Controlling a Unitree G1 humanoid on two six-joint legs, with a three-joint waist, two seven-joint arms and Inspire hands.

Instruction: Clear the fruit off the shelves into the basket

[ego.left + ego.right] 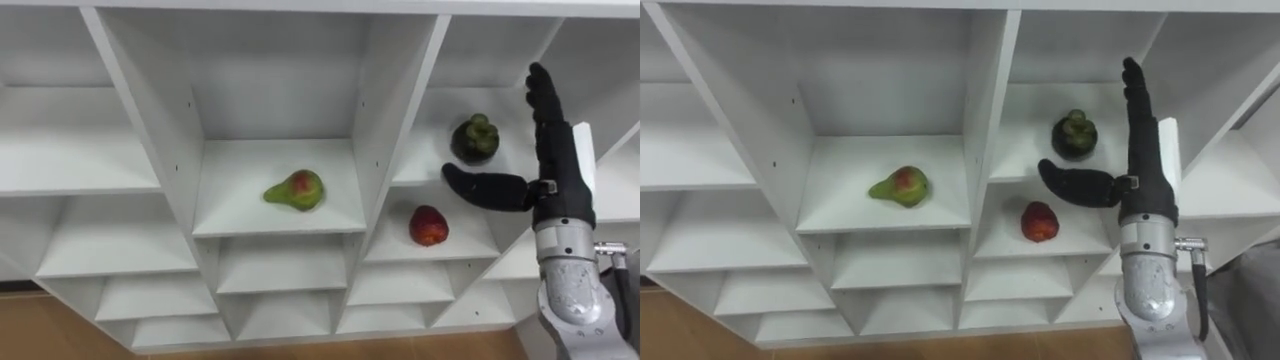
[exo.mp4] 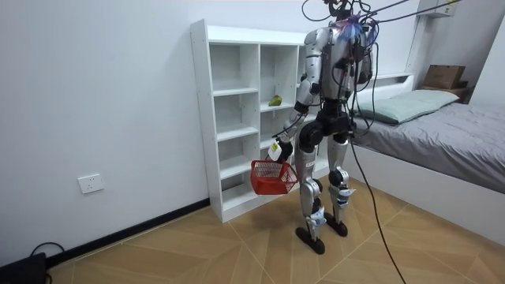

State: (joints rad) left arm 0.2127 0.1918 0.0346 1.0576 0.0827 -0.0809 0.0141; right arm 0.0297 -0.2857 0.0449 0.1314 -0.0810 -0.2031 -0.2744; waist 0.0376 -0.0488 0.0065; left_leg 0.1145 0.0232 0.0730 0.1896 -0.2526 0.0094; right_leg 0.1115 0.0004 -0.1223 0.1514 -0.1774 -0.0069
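white closet (image 1: pixel 403 100) shelving — right hand (image 1: pixel 560 175) raised, fingers (image 1: pixel 545 100) straight, thumb spread, empty. dark green fruit (image 1: pixel 474 138) just left of the fingers, red fruit (image 1: pixel 428 225) below the thumb — left hand (image 2: pixel 278 148) curled on red basket (image 2: pixel 272 178).

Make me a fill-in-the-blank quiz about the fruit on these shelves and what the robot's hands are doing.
1. The pear lies in the compartment to the ____ of the red fruit.
2. The dark green fruit sits on the shelf directly ____ the red fruit.
3. The right hand, raised before the shelves, is ____ and holds nothing.
4. The left hand carries a ____ basket at the robot's side.

Missing words: left; above; open; red.
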